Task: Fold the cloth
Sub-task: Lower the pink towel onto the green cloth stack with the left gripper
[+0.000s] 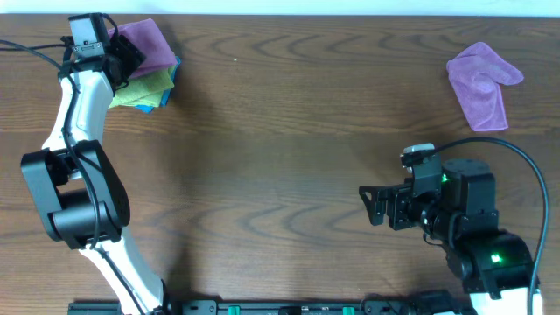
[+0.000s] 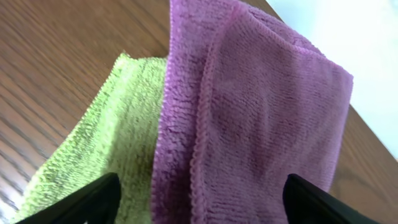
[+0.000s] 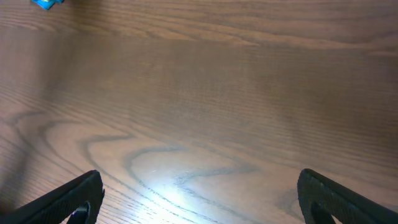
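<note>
My left pincer (image 2: 202, 196) gapes wide over the folded purple cloth (image 2: 261, 106), seemingly not touching it; my right pincer (image 3: 202, 194) hangs open, well apart from the crumpled cloth (image 1: 484, 83).

White left arm (image 1: 72, 109) with black joints, black cable (image 1: 26, 47); black right arm (image 1: 468, 197), green indicator lights (image 1: 497, 259)

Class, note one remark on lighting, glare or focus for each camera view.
Overhead: evenly lit and sharp, no glare. Left wrist: purple cloth crisp, upper right corner blown out white. Right wrist: bright glare patch on the table; right claw dark and soft-edged.
</note>
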`<state>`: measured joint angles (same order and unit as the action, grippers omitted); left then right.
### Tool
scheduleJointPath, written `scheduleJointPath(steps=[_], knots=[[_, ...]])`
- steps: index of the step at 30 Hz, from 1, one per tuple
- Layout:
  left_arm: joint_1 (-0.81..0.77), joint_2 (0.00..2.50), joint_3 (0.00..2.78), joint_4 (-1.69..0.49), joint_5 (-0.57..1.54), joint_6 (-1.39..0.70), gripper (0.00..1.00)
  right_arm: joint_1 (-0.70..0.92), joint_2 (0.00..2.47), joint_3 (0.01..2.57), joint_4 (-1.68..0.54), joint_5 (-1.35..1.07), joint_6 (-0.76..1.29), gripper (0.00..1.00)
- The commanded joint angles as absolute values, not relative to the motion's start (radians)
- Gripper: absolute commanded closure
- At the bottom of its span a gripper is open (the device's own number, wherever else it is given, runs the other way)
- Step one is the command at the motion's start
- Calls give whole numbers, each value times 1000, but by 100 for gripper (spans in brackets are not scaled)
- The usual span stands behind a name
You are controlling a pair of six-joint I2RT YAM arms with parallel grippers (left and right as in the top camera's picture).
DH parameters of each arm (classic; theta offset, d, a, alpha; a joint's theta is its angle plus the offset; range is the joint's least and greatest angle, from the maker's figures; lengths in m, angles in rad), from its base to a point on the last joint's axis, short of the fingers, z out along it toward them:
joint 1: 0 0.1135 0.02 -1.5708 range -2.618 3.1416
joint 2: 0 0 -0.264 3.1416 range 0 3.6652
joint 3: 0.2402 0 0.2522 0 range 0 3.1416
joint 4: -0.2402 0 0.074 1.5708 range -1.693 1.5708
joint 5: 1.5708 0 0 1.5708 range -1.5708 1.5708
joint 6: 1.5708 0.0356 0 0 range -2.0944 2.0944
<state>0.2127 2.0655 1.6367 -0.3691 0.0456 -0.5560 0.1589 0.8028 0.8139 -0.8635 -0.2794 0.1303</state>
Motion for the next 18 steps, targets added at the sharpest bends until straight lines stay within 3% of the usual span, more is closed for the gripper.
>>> scheduleJointPath(steps=[1,6,12,15,18], knots=[[216,2075,1651,-369,71,-577,21,151,799,807,-864,-277,145,1],[216,2090,1651,-343,72,-576,55,151,799,807,-864,-277,145,1],[216,2112,1651,-351,80,-576,72,151,799,807,-864,-277,145,1],[216,2120,1651,-356,83,-575,94,151,799,807,-864,-277,145,1],[217,2110,1653,-347,80,-533,94,151,799,807,-864,-277,145,1]])
